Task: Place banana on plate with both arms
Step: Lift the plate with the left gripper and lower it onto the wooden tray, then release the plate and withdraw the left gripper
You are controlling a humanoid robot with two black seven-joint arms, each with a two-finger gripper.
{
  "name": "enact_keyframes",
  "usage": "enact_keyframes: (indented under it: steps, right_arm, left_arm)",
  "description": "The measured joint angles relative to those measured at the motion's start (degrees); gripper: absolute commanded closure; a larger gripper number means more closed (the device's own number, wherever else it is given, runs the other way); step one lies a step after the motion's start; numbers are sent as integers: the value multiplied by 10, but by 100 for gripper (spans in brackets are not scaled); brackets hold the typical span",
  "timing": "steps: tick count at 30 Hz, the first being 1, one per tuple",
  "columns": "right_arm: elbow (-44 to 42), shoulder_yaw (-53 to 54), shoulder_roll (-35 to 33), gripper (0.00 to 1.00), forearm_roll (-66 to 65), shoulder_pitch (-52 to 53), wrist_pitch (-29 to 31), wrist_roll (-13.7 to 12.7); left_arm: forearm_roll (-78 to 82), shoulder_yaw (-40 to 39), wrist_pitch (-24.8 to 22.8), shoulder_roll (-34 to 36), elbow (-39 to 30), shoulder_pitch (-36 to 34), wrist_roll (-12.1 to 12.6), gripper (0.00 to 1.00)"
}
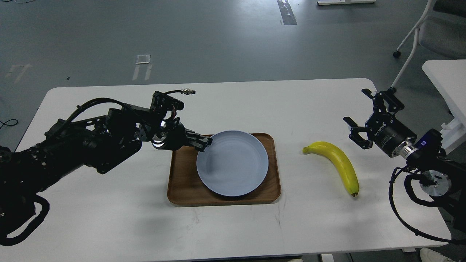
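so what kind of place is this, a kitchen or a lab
Probably a lab or office workspace, not a kitchen: bare grey floor with tape marks, plain white table, a wheeled chair.

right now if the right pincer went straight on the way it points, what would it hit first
Probably nothing soon. The right pincer, open, points up-left across the bare table, passing behind the banana rather than at it. Its height above the table is unclear, so it may skim the tabletop.

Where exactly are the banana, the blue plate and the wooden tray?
banana (338, 160), head view, middle of its yellow body.
plate (233, 165), head view, centre of its bare face.
wooden tray (182, 185), head view, bare near-left corner.
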Motion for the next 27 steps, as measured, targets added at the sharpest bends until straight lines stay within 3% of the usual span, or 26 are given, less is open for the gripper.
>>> enact_keyframes:
  steps: [2, 3, 6, 7, 13, 21, 24, 27]
  right_arm:
    - [0, 0, 0, 1, 0, 0, 0, 0]
    - [0, 0, 0, 1, 0, 0, 0, 0]
    - [0, 0, 0, 1, 0, 1, 0, 0]
    - [0, 0, 0, 1, 0, 1, 0, 0]
    - [11, -1, -14, 1, 0, 1, 0, 0]
    - [39, -8, -43, 1, -1, 1, 0, 0]
    - [42, -9, -44, 1, -1, 1, 0, 0]
    - [43, -10, -45, 1, -1, 1, 0, 0]
  left_arm:
    - [0, 3, 0, -1, 2, 0, 0, 66]
    - [-1, 5, 0, -1, 3, 0, 0, 38]
    - [-5, 6, 0, -1, 3, 0, 0, 9]
    - [-6, 6, 0, -1, 2, 0, 0, 5]
    - [-66, -2, 0, 22, -11, -16, 0, 3]
    - [-496, -41, -18, 152, -113, -48, 0, 2]
    - [-659, -72, -28, 191, -143, -26, 0, 2]
    - [-716, -125, -45, 223, -153, 41, 0, 2]
